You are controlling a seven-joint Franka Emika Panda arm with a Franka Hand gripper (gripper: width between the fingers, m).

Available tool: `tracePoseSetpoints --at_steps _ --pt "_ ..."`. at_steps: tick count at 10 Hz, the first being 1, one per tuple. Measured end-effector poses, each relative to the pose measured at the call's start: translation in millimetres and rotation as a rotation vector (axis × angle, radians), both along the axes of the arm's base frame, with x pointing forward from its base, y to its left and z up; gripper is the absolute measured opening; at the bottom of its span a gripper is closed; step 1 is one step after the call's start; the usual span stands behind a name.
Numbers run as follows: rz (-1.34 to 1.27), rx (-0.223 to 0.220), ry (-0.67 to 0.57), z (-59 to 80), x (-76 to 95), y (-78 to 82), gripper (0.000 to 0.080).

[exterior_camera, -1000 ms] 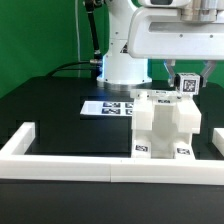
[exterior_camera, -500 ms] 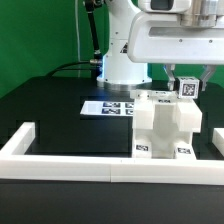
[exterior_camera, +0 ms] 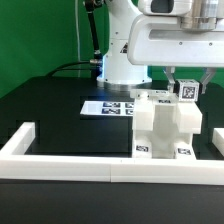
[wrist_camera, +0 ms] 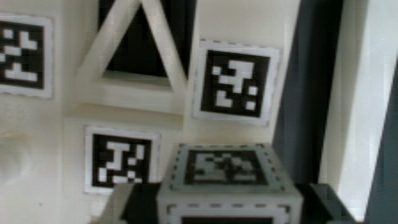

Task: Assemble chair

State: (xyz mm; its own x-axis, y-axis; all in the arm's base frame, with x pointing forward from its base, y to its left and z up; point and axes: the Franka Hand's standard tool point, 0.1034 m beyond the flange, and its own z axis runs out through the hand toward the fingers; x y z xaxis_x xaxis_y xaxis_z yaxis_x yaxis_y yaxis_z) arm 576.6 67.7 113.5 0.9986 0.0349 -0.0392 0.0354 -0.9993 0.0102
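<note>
The chair (exterior_camera: 160, 125) is a blocky white assembly with square tags, standing at the exterior view's right near the front rail. My gripper (exterior_camera: 187, 86) hangs just above its upper right part and is shut on a small white tagged block (exterior_camera: 186, 90). In the wrist view the small block (wrist_camera: 222, 168) sits between my dark fingers (wrist_camera: 139, 205), and the gripper (wrist_camera: 226, 207) is close over the tagged faces of the chair assembly (wrist_camera: 107, 95). I cannot tell whether the block touches the assembly.
The marker board (exterior_camera: 105, 106) lies flat on the black table behind the chair. A long low white border rail (exterior_camera: 60, 165) runs along the front and turns back at the left corner. The arm's white base (exterior_camera: 122, 60) stands at the back.
My gripper has come down a little with the small block, closer to the top of the chair assembly. Nothing else has moved.
</note>
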Motion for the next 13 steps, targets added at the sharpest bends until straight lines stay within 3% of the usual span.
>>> tracePoseSetpoints --at_steps 13 --pt "-0.102 -0.004 -0.002 0.0 0.4 0.2 0.0284"
